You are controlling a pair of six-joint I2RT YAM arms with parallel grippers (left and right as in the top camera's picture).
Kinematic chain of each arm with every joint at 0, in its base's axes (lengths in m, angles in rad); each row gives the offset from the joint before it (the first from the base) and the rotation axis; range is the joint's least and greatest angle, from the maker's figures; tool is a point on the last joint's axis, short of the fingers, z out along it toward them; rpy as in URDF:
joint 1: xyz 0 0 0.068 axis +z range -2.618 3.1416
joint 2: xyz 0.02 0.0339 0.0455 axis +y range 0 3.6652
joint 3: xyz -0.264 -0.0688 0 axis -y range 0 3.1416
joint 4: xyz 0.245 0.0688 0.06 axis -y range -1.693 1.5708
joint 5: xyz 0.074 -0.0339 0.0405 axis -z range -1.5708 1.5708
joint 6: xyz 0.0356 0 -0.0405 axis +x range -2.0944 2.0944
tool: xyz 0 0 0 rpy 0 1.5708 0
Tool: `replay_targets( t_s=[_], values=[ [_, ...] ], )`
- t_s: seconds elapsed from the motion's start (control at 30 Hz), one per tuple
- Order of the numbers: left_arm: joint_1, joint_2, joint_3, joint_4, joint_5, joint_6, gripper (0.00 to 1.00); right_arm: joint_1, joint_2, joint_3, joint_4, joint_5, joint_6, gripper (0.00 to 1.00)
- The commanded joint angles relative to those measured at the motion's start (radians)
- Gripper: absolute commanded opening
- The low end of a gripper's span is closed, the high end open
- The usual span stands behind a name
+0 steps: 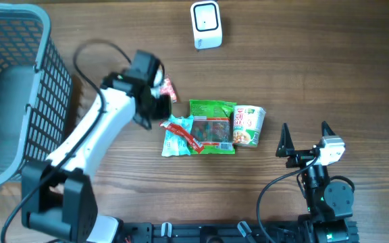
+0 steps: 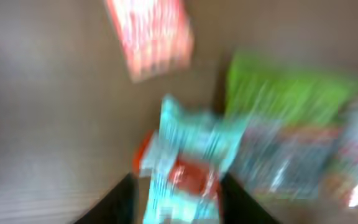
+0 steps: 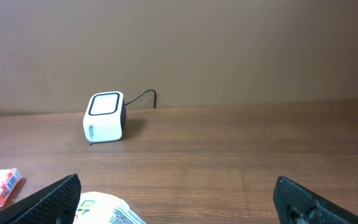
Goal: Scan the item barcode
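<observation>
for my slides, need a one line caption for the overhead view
Left gripper poised by the snack packets, right gripper open near the noodle cup, scanner beyond, basket at left.

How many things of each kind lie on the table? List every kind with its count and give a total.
Snack packets: 4 (red-and-white packet, blue packet, red stick packet, green packet)
Noodle cup: 1
Barcode scanner: 1
Basket: 1
Total: 7

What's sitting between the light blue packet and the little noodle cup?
A green packet lies flat on the table between the light blue packet and the noodle cup, close against both. The overhead view shows this best.
</observation>
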Motion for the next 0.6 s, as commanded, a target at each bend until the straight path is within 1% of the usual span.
replay_targets(
  t_s=[0.0,0.1,0.13,0.2,0.23,0.27,0.33,0.57],
  values=[
    [0.053,-0.031,0.057,0.101,-0.075,-0.116,0.48,-0.004,-0.004,-0.001,0.003,-0.011,-0.003,1.00],
    [0.092,0.004,0.057,0.151,-0.074,-0.140,0.45,-0.004,-0.004,-0.001,0.003,-0.011,-0.004,1.00],
    [0.104,0.030,0.057,0.175,-0.071,-0.140,0.39,-0.004,-0.004,-0.001,0.004,-0.011,-0.003,1.00],
    [0.107,0.068,0.053,0.209,-0.034,-0.140,0.12,-0.004,-0.004,-0.001,0.003,-0.011,-0.004,1.00],
    [0.107,0.093,0.053,0.225,-0.005,-0.140,0.06,-0.004,-0.004,-0.001,0.003,-0.011,-0.004,1.00],
    [0.107,0.113,0.053,0.238,0.021,-0.140,0.04,-0.004,-0.004,-0.001,0.003,-0.011,-0.003,1.00],
    [0.107,0.173,0.053,0.264,0.063,-0.140,0.04,-0.004,-0.004,-0.001,0.003,-0.011,-0.003,1.00],
    [0.108,0.301,0.052,0.269,0.070,-0.136,0.04,-0.004,-0.004,-0.001,0.003,-0.011,-0.004,1.00]
  ],
)
